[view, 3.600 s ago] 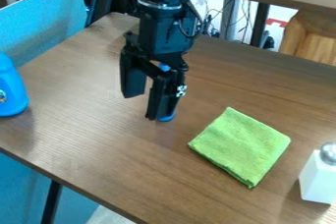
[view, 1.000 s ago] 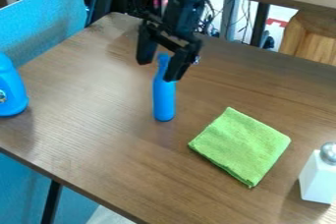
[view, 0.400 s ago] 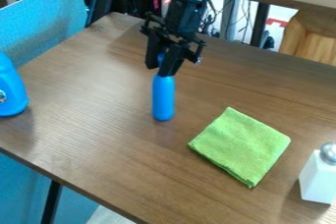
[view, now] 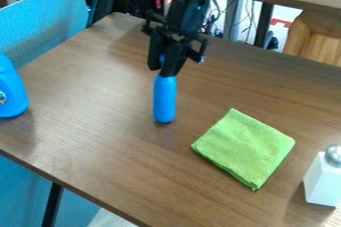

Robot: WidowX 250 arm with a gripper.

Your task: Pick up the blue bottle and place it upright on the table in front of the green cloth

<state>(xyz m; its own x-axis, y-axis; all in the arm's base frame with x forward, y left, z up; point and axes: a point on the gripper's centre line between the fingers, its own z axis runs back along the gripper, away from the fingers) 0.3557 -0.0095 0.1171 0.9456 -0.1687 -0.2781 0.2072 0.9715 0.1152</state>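
The black gripper [view: 162,72] hangs over the back-middle part of the wooden table, shut on the neck of a slim blue bottle [view: 164,99]. The bottle hangs upright below it, its top partly hidden between the fingers; whether its base touches the table I cannot tell. To the right and nearer the front lies a folded green cloth [view: 244,147], flat and apart from the bottle.
A larger blue bottle [view: 9,90] stands at the left edge. A white shaker with a metal top [view: 322,178] stands at the right. The wooden table [view: 100,136] has a blue panel [view: 47,19] along its back left side.
The gripper came up and back from low beside the slim bottle, then its open fingers closed on the bottle's neck. Since then the bottle has shifted very slightly left.
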